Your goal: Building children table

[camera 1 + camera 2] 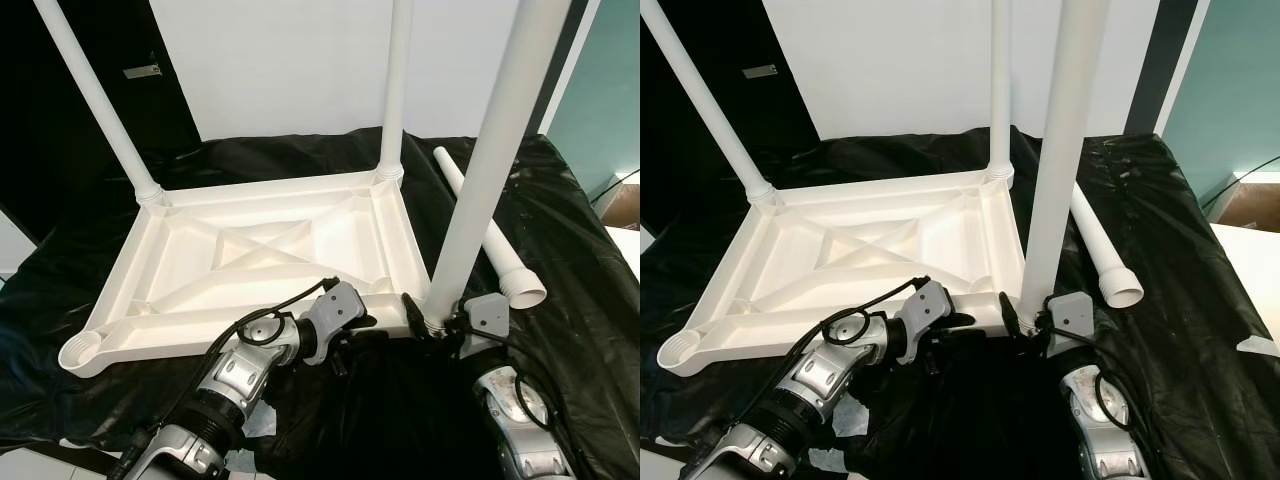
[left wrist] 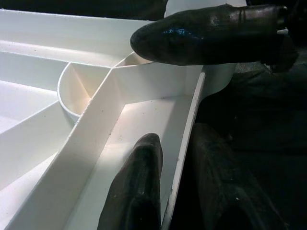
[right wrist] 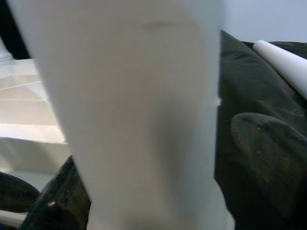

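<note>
A white plastic table top (image 1: 260,250) lies upside down on a black cloth. Three white legs stand in its corners: far left (image 1: 100,100), far right (image 1: 397,90) and near right (image 1: 490,160). The near left corner socket (image 1: 82,350) holds no leg. My right gripper (image 1: 435,322) is open around the base of the near right leg (image 3: 139,105), with one finger (image 3: 264,158) on each side. My left gripper (image 1: 350,335) is at the near rim beside that corner. Its fingers (image 2: 139,187) straddle the thin rim wall (image 2: 184,143) and are shut on it.
A loose white leg (image 1: 490,235) lies on the black cloth (image 1: 580,330) to the right of the table top, its wide end toward me. A white wall (image 1: 280,60) stands behind. Pale floor (image 1: 30,465) shows at the near left.
</note>
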Available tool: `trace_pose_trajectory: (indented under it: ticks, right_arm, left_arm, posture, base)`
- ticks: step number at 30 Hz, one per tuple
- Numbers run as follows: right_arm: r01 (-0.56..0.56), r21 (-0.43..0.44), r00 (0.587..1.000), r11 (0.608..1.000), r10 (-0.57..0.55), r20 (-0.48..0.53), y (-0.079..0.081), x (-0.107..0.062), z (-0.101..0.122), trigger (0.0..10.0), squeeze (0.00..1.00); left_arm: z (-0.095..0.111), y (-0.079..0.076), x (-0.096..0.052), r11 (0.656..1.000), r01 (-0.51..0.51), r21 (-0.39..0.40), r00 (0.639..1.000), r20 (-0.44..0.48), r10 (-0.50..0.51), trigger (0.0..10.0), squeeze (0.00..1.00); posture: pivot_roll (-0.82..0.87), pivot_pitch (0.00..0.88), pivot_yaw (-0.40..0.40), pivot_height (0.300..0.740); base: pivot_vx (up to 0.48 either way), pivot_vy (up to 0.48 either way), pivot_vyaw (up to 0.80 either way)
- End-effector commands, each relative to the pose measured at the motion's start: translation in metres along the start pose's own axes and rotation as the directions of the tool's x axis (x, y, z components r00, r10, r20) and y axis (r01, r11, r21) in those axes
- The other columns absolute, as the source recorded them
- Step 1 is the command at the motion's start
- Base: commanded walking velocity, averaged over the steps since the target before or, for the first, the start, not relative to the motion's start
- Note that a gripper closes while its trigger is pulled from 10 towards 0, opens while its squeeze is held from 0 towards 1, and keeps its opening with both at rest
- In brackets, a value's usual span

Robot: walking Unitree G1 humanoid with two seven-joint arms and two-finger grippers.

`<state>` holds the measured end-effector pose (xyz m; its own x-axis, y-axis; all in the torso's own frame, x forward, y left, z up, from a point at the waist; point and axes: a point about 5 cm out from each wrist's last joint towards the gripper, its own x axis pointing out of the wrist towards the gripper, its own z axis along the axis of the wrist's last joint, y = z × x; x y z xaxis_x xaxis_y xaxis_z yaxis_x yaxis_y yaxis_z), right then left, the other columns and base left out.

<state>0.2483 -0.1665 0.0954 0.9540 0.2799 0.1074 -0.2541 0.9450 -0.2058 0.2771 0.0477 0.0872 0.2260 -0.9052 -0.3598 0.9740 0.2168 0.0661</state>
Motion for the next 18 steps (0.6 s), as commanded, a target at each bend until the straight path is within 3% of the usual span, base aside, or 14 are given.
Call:
trace_pose_trajectory:
  ticks: [1,2,7,10,13,15,16,18]
  right_arm:
    - [-0.075,-0.038,0.996,0.996,0.074,-0.040,0.002,-0.002,-0.006,10.0,1.00]
    - [-0.118,-0.061,0.993,0.991,0.116,-0.034,-0.002,-0.001,-0.003,10.0,0.00]
    - [-0.242,-0.096,0.970,0.966,0.242,-0.011,-0.022,0.003,0.010,10.0,0.00]
    - [-0.383,-0.138,0.923,0.913,0.383,-0.027,-0.034,0.003,0.020,10.0,0.00]
    - [-0.415,-0.130,0.909,0.900,0.415,-0.028,-0.038,0.004,0.025,10.0,0.00]
    - [-0.482,-0.107,0.876,0.870,0.480,-0.043,-0.043,0.007,0.033,10.0,0.00]
    - [-0.524,-0.086,0.851,0.847,0.521,-0.056,-0.043,0.005,0.034,0.0,0.00]
    - [-0.576,-0.043,0.816,0.816,0.572,-0.078,-0.043,0.002,0.032,0.0,0.00]
  left_arm:
    - [-0.036,-0.014,-0.002,0.994,0.060,-0.095,0.988,-0.137,-0.073,10.0,0.00]
    - [-0.036,-0.014,-0.001,0.994,0.063,-0.094,0.988,-0.138,-0.076,10.0,0.00]
    - [-0.036,-0.014,-0.001,0.993,0.070,-0.093,0.987,-0.139,-0.082,10.0,0.00]
    - [-0.036,-0.014,0.000,0.993,0.075,-0.090,0.986,-0.141,-0.087,10.0,0.00]
    - [-0.036,-0.014,0.000,0.993,0.077,-0.088,0.986,-0.142,-0.089,10.0,0.00]
    - [-0.036,-0.014,0.001,0.993,0.078,-0.085,0.986,-0.142,-0.089,10.0,0.00]
    - [-0.036,-0.014,0.001,0.993,0.079,-0.085,0.986,-0.141,-0.090,10.0,0.00]
    - [-0.036,-0.014,0.001,0.993,0.080,-0.085,0.986,-0.142,-0.091,10.0,0.00]
  posture:
    - [-0.04,0.000,0.084,0.740]
    - [-0.04,0.000,0.084,0.740]
    - [-0.06,0.000,0.093,0.740]
    - [-0.07,0.000,0.096,0.740]
    - [-0.07,0.000,0.097,0.740]
    - [-0.07,0.000,0.096,0.740]
    - [-0.07,0.000,0.096,0.740]
    - [-0.07,0.000,0.095,0.740]
  base:
    - [0.000,0.000,0.00]
    - [0.000,0.000,0.00]
    - [0.000,0.000,0.00]
    - [0.000,0.000,0.00]
    - [0.000,0.000,0.00]
    - [0.000,0.000,0.00]
    - [0.000,0.000,0.00]
    - [0.000,0.000,0.00]
